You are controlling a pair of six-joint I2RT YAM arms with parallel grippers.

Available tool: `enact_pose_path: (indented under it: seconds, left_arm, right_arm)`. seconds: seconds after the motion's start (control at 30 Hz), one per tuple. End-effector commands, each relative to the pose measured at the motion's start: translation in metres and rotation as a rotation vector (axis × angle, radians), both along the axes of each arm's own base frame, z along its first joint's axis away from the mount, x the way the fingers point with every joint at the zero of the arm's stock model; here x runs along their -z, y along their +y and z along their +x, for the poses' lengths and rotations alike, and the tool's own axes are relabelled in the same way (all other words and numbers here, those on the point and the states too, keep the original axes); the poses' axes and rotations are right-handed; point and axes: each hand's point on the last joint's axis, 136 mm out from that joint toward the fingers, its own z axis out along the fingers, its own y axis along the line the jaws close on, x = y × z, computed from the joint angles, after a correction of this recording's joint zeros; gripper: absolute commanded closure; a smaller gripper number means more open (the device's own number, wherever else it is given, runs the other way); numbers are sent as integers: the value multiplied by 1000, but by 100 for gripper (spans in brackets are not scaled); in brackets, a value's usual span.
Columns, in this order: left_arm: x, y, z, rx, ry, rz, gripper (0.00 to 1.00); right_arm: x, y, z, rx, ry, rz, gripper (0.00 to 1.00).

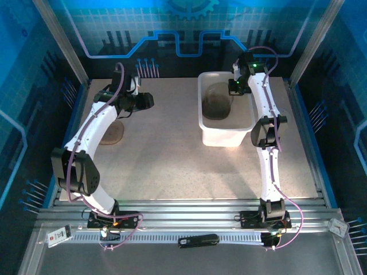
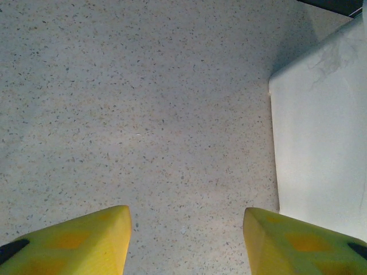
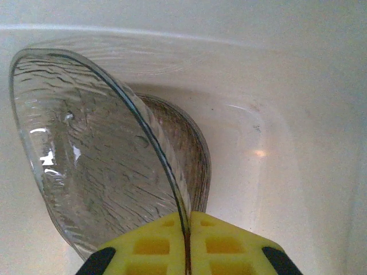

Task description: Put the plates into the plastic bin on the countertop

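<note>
Inside the plastic bin point(image 3: 321, 114): brown plate point(image 3: 192, 154) down — done.
Right gripper point(image 3: 187, 229): clamped on clear plate point(image 3: 86, 149) (unreleased).
Left gripper point(image 2: 186, 235): apart, empty.

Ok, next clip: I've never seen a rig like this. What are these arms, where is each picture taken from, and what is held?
Two white robot arms are bolted at the near edge of a speckled countertop. The overhead picture looks down from behind them; the other two come from wrist cameras, yellow fingers at the bottom. The right gripper is shut on the rim of a clear rippled plate, inside the white plastic bin, where a brownish plate already sits. The left gripper is open and empty above the countertop beside the bin.
</note>
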Motion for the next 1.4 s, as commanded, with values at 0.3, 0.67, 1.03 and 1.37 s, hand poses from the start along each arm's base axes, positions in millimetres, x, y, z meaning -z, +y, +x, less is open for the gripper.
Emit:
enact_pose_path:
  seconds: [0.3, 0.67, 1.03, 1.37]
  left_arm:
    - [12, 7, -6, -6, 44, 27, 45]
    - [12, 9, -11, -12, 41, 31, 45]
    - [18, 14, -14, -20, 57, 51, 45]
    - [25, 35, -20, -90, 90, 69, 44]
  right_arm:
    - [36, 22, -14, -38, 115, -2, 88]
    - [28, 27, -20, -20, 111, -49, 84]
    - [39, 28, -17, 5, 118, -66, 72]
    - [12, 25, -12, 6, 44, -84, 40]
